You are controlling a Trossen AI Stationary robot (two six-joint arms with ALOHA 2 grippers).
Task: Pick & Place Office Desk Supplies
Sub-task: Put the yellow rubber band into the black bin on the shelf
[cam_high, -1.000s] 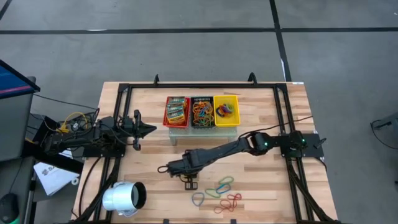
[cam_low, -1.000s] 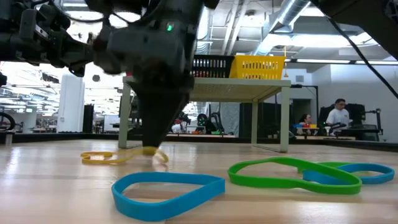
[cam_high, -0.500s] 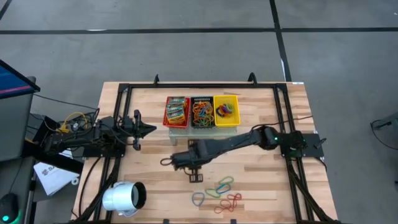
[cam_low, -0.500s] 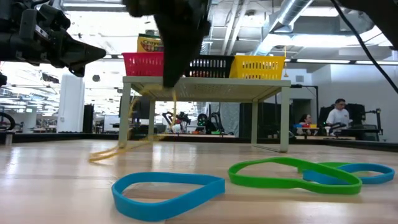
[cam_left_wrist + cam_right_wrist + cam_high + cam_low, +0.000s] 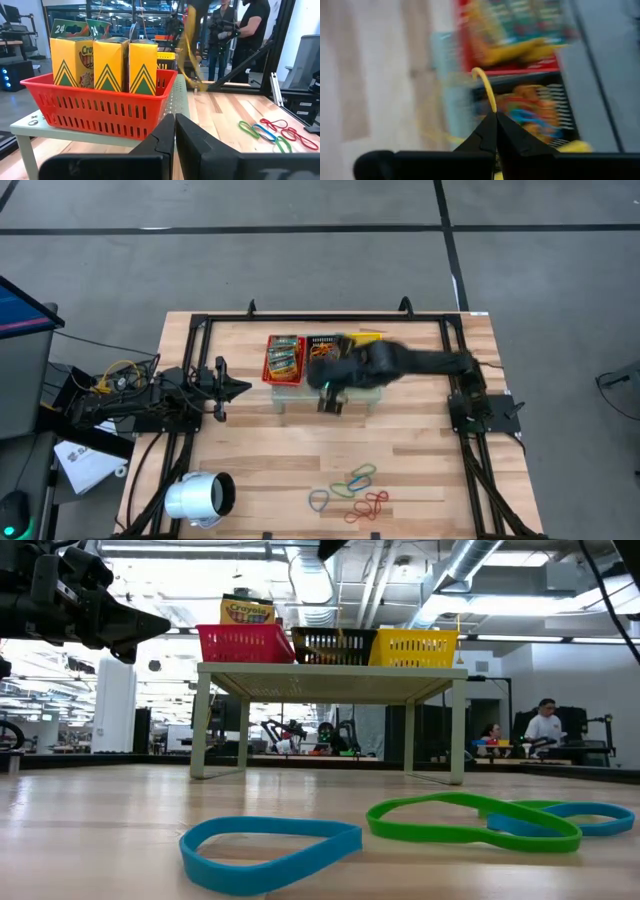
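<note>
My right gripper (image 5: 495, 114) is shut on a yellow rubber band (image 5: 487, 87) and hovers at the near side of the black basket (image 5: 325, 360), blurred in the high view (image 5: 328, 400). The left wrist view shows the band (image 5: 189, 55) dangling beside the red basket (image 5: 100, 107), which holds green-yellow crayon packets (image 5: 107, 62). Several loose rubber bands (image 5: 352, 490) lie flat on the table near its near edge; a blue one (image 5: 270, 840) and a green one (image 5: 470, 820) fill the low view. My left gripper (image 5: 235, 388) waits shut at the table's left. My right gripper pinches the yellow rubber band between its two fingers, a curved stretch of the loop (image 5: 490, 100) standing out just past the fingertips. The band hangs slack below the gripper (image 5: 192, 80), lifted clear of the table.
Red (image 5: 284, 358), black and yellow (image 5: 365, 355) mesh baskets stand in a row on a small white stand (image 5: 330, 680) toward the far edge. A white cylinder (image 5: 200, 498) lies at the near left corner. People stand in the room beyond.
My right gripper has risen from the middle of the table and swung toward the far edge, to the baskets, staying shut. The yellow band, first lying on the wood, then trailing with one end down, is now lifted clear.
</note>
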